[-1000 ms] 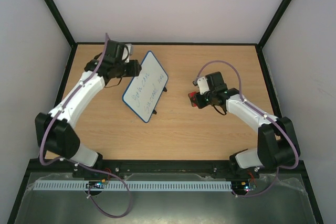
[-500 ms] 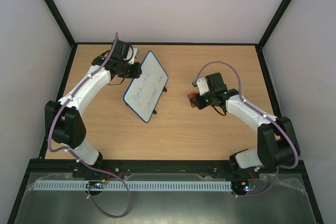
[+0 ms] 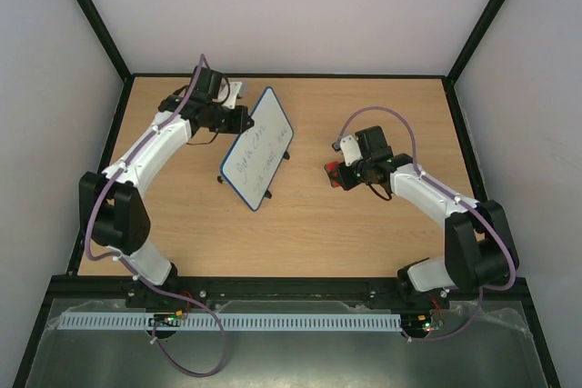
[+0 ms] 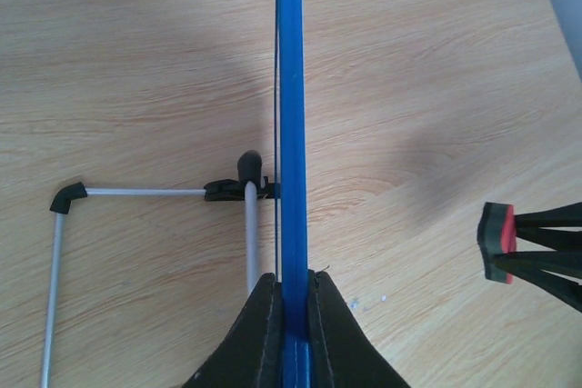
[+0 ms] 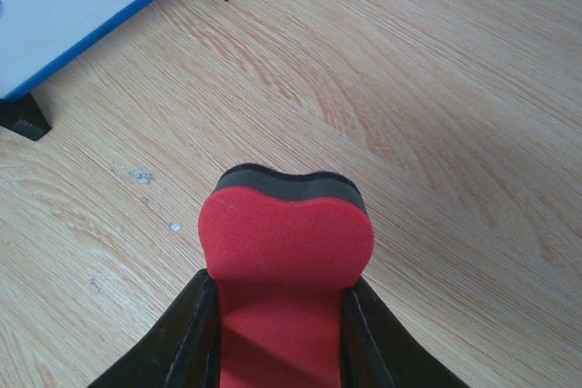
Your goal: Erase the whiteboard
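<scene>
Red foam of the eraser (image 5: 286,243) is seen clamped between the 2 fingers of the right gripper (image 5: 282,295), held just above the table (image 5: 473,134). The whiteboard (image 3: 257,149) is found left of the table's middle, near the eraser but apart from it. Its blue rim (image 4: 291,88) is pinched on the left long edge by the closed left gripper (image 4: 292,290). Only a thin edge is gripped, so the board could be twisted or pushed free once wiping pressure is applied, and the handwriting (image 3: 253,159) would be left smeared. The long axis is run from far to near, slanted slightly leftward. The board is tilted up on edge, with the written face turned toward the right arm.
</scene>
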`<state>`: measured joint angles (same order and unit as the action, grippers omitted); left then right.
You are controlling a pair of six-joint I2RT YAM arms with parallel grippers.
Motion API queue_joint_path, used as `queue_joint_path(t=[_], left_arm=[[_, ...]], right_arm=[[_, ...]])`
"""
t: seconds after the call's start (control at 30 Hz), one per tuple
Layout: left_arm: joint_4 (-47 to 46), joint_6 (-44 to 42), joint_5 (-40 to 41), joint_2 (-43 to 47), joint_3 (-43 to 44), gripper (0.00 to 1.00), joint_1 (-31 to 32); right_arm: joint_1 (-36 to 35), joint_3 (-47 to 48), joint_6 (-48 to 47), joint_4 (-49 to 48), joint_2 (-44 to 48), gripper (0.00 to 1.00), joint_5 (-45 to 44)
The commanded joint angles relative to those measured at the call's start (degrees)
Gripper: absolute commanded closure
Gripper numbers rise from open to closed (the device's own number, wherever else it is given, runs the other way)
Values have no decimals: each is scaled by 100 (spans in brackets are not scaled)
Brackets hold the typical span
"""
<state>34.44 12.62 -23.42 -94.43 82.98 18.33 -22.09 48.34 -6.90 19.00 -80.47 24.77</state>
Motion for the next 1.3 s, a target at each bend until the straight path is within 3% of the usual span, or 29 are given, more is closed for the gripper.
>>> queue_joint_path(t=[0.0, 0.33, 0.67, 0.77, 0.87, 0.93, 1.07, 1.27], left_arm=[[142, 9, -803, -308, -40, 98, 50], [266, 377, -1417, -466, 5, 98, 121], [385, 211, -1308, -924, 345, 97, 340], [732, 41, -688, -1052, 713, 81, 298], [1105, 43, 282, -779, 1221, 40, 118], [1008, 169, 811, -268, 1263, 23, 41], [427, 525, 1374, 1034, 487, 18, 77], [-653, 934, 1470, 3075, -2214, 25, 186]], right_arm=[[3, 21, -66, 107, -82, 98, 62], [3, 31, -90, 149, -85, 98, 209], [0, -71, -340, 226, 266, 98, 950], [0, -89, -398, 213, 372, 98, 1170], [-5, -44, -455, 252, 410, 98, 1151], [-5, 45, -481, 336, 402, 98, 1040], [-6, 315, -545, 500, 453, 98, 1091], [-502, 783, -452, 262, 343, 98, 772]])
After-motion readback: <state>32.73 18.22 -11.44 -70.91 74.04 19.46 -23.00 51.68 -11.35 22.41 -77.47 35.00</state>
